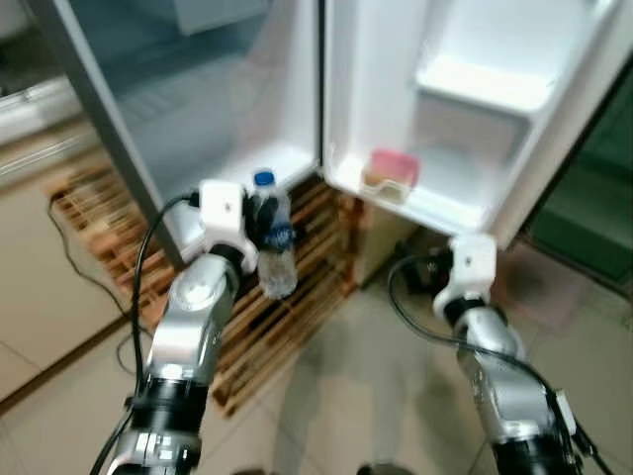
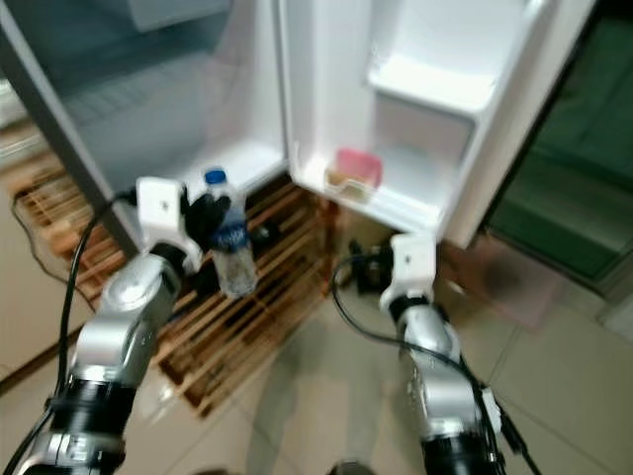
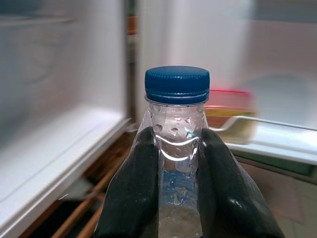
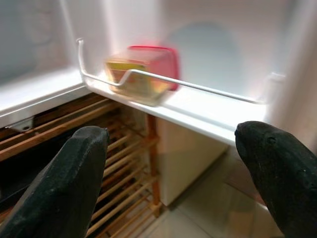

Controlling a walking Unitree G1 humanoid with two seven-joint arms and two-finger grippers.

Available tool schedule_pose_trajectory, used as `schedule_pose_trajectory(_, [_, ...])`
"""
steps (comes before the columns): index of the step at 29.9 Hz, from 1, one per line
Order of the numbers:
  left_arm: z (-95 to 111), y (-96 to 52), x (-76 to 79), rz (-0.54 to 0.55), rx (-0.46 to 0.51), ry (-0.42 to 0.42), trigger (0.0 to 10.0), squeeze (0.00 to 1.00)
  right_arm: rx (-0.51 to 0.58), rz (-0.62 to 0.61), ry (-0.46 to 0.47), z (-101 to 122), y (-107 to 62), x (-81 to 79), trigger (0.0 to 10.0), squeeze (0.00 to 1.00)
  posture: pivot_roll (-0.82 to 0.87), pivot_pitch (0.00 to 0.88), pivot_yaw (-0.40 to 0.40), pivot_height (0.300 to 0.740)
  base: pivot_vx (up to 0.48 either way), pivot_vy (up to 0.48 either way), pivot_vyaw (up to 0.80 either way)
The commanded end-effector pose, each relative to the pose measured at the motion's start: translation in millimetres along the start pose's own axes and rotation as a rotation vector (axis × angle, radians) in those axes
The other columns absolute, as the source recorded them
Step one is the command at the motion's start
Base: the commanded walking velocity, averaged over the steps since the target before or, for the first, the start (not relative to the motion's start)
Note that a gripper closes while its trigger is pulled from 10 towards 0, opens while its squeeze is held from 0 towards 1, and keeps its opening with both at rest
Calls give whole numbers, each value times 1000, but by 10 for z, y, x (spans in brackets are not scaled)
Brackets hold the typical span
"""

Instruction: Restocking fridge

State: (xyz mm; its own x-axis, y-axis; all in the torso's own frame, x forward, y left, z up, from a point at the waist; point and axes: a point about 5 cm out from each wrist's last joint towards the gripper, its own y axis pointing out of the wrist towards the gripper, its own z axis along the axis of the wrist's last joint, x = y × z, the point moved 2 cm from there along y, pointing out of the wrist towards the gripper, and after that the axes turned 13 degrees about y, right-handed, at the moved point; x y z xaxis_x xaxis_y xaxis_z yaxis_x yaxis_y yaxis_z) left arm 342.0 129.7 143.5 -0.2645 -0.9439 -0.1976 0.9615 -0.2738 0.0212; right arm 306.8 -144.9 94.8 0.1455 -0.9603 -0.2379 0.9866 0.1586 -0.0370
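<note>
My left gripper [image 1: 265,230] is shut on a clear water bottle [image 1: 272,237] with a blue cap [image 3: 177,84], held upright in front of the open fridge's lowest shelf [image 1: 262,166]. Both black fingers [image 3: 136,188] press on the bottle's neck. My right gripper [image 4: 173,163] is open and holds nothing; it points at the low door shelf [image 1: 445,203], a short way in front of it. A red-lidded food box [image 1: 391,173] sits at the left end of that door shelf, behind a white rail [image 4: 173,82].
A wooden slatted pallet [image 1: 297,297] lies on the tiled floor under the fridge. The open door [image 1: 475,109] carries an upper bin [image 1: 485,84]. A black cable [image 1: 69,237] runs across the pallet's left side.
</note>
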Motion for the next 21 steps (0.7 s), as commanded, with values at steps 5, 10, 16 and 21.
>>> schedule_pose_trajectory(5, [119, 53, 16, -20, 49, -7, 10000, 0, 10, -4, -3, 29, -2, 22, 10000, 71, -84, 0, 37, 730, 0, 288, -700])
schedule_pose_trajectory(10, [98, 58, 6, -12, 38, 27, 10000, 0, 7, -13, -7, 22, 6, 19, 10000, 75, -85, 0, 38, 730, 0, 444, -685])
schedule_pose_trajectory(16, [98, 68, -19, -2, 39, 28, 10000, 0, 8, -38, -34, 26, 13, 46, 10000, 75, -85, 0, 38, 730, 0, 50, -429])
schedule_pose_trajectory(21, [96, 70, -18, -1, 38, 30, 10000, 0, 27, -45, -33, 58, 20, 54, 10000, 63, -84, 0, 37, 730, 0, 0, 0])
